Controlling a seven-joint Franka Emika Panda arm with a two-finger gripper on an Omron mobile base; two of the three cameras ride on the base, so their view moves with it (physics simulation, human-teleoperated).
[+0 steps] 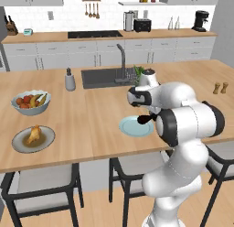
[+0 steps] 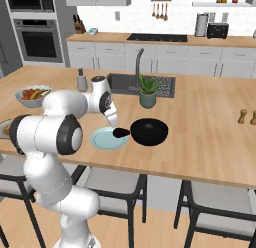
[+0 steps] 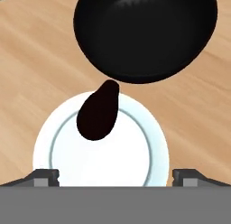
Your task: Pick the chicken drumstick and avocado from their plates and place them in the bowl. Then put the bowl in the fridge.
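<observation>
Dark avocado on pale plate, tip towards black bowl; wooden tabletop beneath; tool fingertips spread

The avocado is nearly black. Its plate is pale blue-white. The bowl at the top of the hand view is black. The counter is light brown wood. At the left of the left base view, the drumstick is golden brown on a grey plate.

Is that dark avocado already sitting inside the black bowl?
No, the avocado lies on the pale plate, its narrow end reaching toward the black bowl beside it.
</observation>
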